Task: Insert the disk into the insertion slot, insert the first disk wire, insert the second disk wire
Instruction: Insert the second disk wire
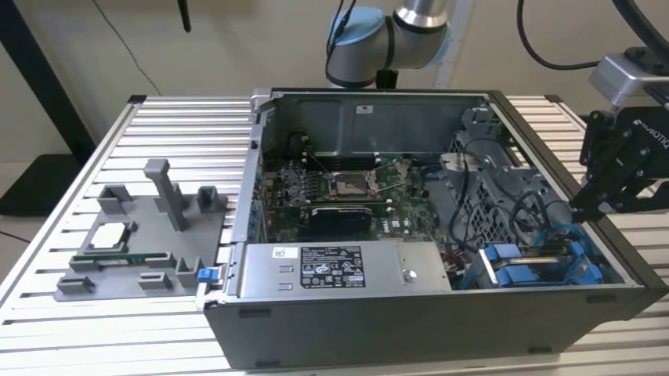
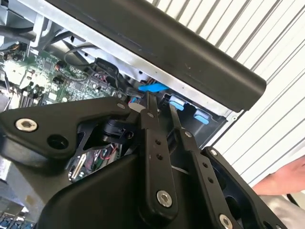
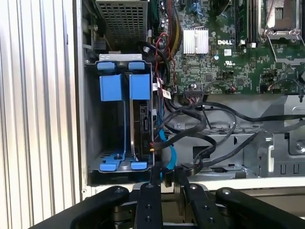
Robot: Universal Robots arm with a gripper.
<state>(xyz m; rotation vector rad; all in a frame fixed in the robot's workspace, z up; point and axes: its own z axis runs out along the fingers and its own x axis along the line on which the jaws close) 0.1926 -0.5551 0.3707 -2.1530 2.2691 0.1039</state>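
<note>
Inside the insertion slot (image 3: 93, 119), the disk (image 3: 143, 122).

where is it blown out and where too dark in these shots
First wrist view: the pale ribbed metal table glares almost white, and the inside of the grey sheet-metal drive bay with blue tabs lies in shadow. Second wrist view: the black gripper reads dark against bright table. Exterior view: even, soft light.
</note>
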